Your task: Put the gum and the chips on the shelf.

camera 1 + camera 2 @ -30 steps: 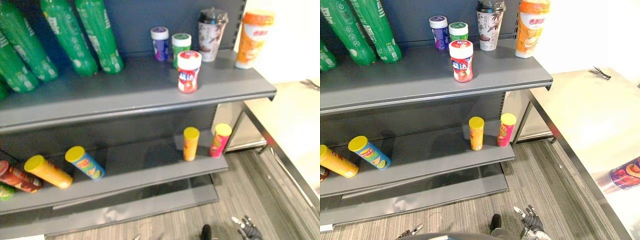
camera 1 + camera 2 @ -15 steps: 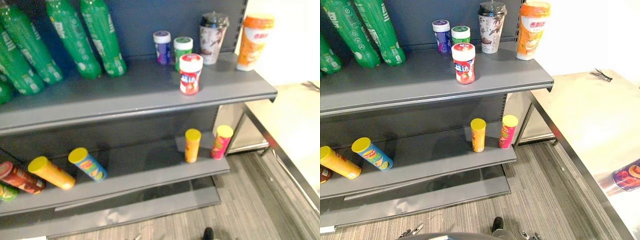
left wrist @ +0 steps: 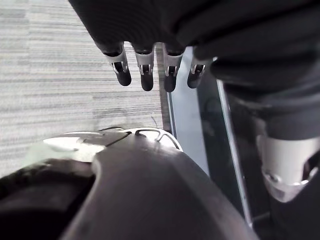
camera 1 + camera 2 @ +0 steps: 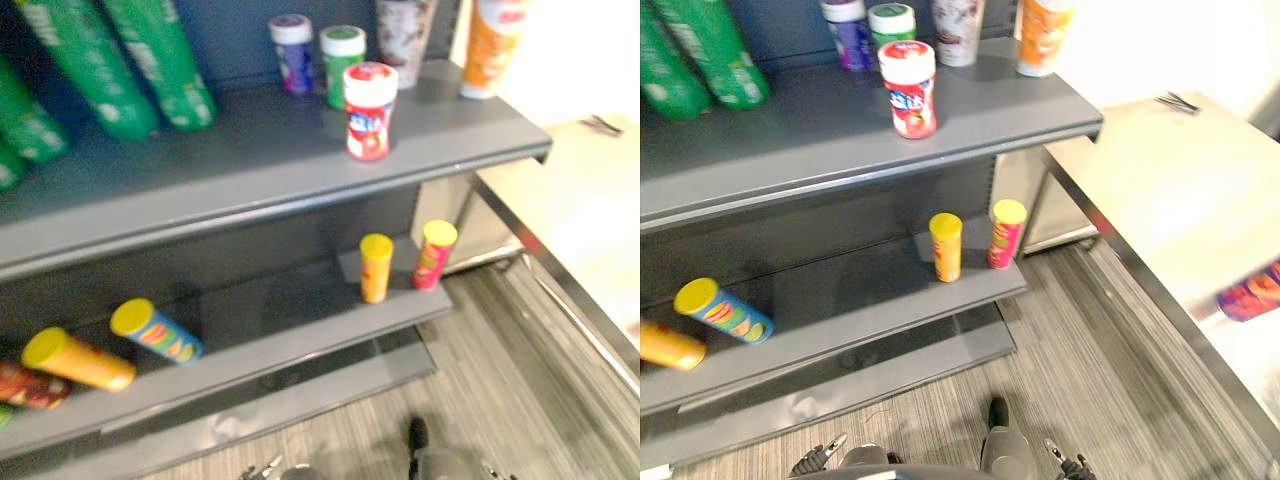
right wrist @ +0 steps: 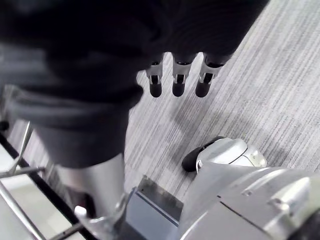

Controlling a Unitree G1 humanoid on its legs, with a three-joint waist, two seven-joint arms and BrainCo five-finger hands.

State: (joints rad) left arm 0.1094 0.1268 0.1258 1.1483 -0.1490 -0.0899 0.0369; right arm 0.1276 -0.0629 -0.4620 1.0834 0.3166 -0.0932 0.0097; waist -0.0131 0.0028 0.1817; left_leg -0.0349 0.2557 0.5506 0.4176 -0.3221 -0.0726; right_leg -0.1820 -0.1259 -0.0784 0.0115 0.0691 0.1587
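A red-and-white gum jar [image 4: 368, 110] stands upright near the front of the upper grey shelf [image 4: 250, 190]. Purple [image 4: 292, 52] and green [image 4: 342, 58] jars stand behind it. On the lower shelf [image 4: 870, 320] a yellow chips can [image 4: 946, 246] and a pink one [image 4: 1006, 233] stand upright side by side. Blue [image 4: 722, 310] and yellow [image 4: 78, 359] cans stand at its left. My left hand [image 3: 145, 70] and right hand [image 5: 177, 80] hang low over the carpet, fingers straight, nothing in them. They also peek in at the bottom edge: left hand [image 4: 815, 462], right hand [image 4: 1072, 466].
Green bottles [image 4: 150, 60] lean at the upper shelf's left. A patterned cup [image 4: 405, 35] and an orange cup [image 4: 490, 45] stand at its back right. A steel table [image 4: 1160, 190] lies to the right, with a red-and-blue can [image 4: 1252, 296] near its right edge.
The whole picture has shifted, so the camera moved; the shelf items keep their places. My right hand has sunk to the view's bottom edge.
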